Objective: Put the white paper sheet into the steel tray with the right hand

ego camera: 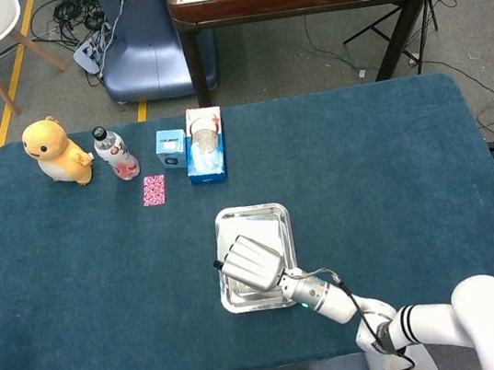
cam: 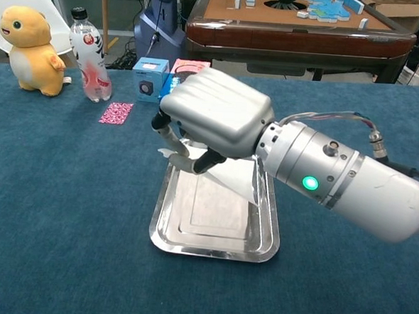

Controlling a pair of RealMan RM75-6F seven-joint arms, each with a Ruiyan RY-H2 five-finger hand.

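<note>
The steel tray (ego camera: 271, 211) (cam: 261, 242) lies in the middle of the blue table. My right hand (ego camera: 251, 262) (cam: 213, 119) hovers over the tray's near-left part, pinching the white paper sheet (ego camera: 264, 230) (cam: 230, 184) between thumb and fingers. The sheet hangs tilted over the tray, its far edge low inside the tray rim. In the head view the hand hides much of the tray. My left hand shows only its fingertips, at the left edge of the head view.
Along the far left of the table (ego camera: 391, 154) stand a yellow plush toy (ego camera: 56, 151) (cam: 30, 41), a water bottle (ego camera: 116, 153) (cam: 89, 45), a small blue box (ego camera: 171, 147) (cam: 149, 78), a tissue pack (ego camera: 206, 144) and a pink card (ego camera: 154, 190) (cam: 117, 113).
</note>
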